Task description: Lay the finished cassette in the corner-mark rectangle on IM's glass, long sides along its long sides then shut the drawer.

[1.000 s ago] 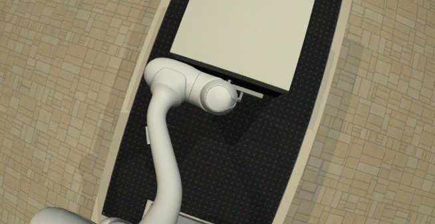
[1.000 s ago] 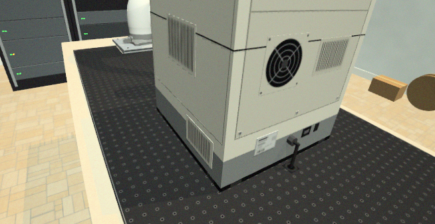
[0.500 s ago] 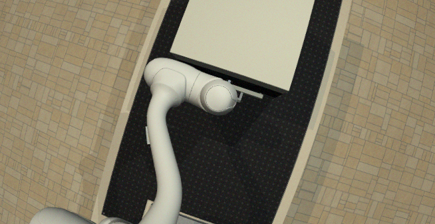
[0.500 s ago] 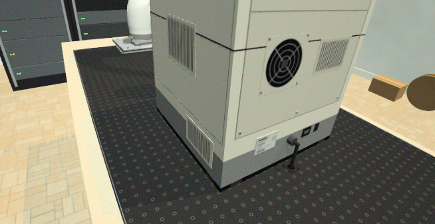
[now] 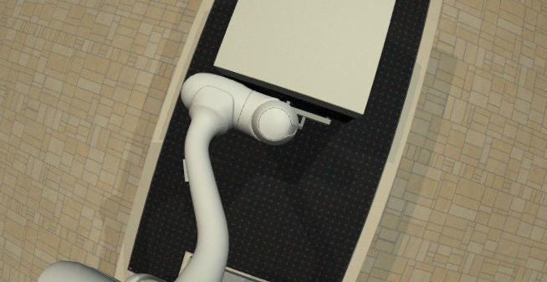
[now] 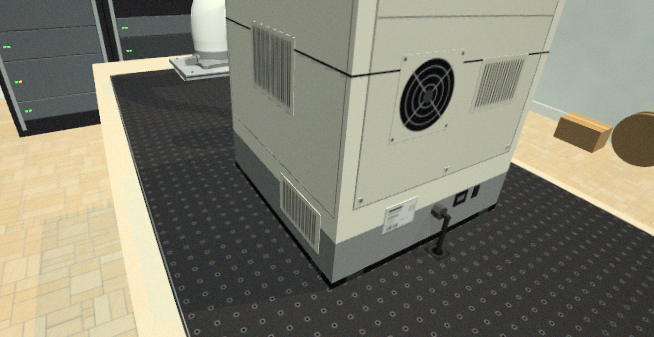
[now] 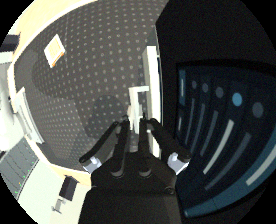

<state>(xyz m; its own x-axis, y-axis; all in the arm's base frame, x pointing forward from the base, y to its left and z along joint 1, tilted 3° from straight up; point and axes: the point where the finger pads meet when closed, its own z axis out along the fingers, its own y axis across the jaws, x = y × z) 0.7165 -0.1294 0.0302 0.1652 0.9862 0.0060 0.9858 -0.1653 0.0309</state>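
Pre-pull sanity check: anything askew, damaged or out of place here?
Nothing stands out. The gel imager stands upright on the deck, its drawer handle looks straight with the gripper at it, and the cassette lies flat on the deck.
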